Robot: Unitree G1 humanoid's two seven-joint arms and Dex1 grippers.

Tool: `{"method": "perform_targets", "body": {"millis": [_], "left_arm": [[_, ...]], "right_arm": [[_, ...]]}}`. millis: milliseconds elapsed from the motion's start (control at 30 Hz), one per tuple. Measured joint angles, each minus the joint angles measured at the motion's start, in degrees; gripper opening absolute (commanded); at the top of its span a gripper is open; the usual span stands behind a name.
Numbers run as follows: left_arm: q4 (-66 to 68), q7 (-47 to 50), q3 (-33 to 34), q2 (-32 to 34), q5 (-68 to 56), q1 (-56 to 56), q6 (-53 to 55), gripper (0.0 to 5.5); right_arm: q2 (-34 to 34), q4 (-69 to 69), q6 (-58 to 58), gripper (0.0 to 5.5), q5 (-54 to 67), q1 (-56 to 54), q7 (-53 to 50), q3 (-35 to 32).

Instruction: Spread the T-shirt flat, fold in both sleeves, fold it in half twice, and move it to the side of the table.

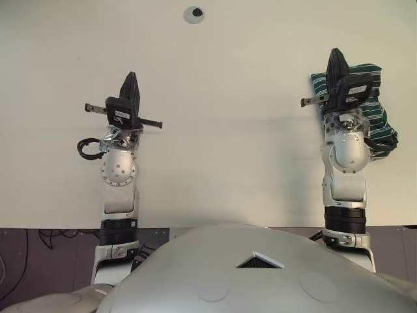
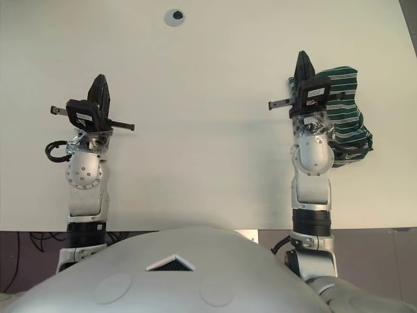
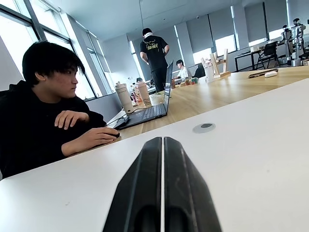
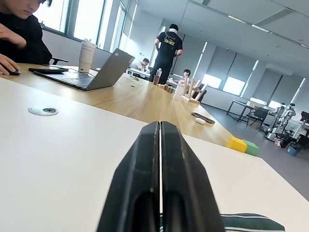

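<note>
The T-shirt [image 1: 378,107], dark green with white stripes, lies folded into a small bundle at the right side of the white table [image 1: 228,98]. My right gripper [image 1: 337,57] is shut and empty, held above the bundle's left edge; the arm hides part of the cloth. In the right wrist view the shut fingers [image 4: 159,164] point across the table, with a strip of the T-shirt [image 4: 251,223] just beside them. My left gripper [image 1: 131,79] is shut too and holds nothing, over bare table on the left; the left wrist view has its closed fingers [image 3: 162,183] together.
A round grey cable grommet [image 1: 193,14] sits in the table top at the far middle. The table's near edge [image 1: 228,226] runs just in front of my body. Beyond the far edge is a wooden desk with a laptop [image 3: 154,108] and a seated person.
</note>
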Motion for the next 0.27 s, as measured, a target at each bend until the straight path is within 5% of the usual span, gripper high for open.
{"method": "perform_targets", "body": {"millis": [267], "left_arm": [[6.0, -0.8, 1.7, 0.5, -2.5, -1.7, 0.7, 0.00]], "right_arm": [[0.0, 6.0, 0.9, 0.04, 0.6, -1.6, -0.3, -3.4]]}}
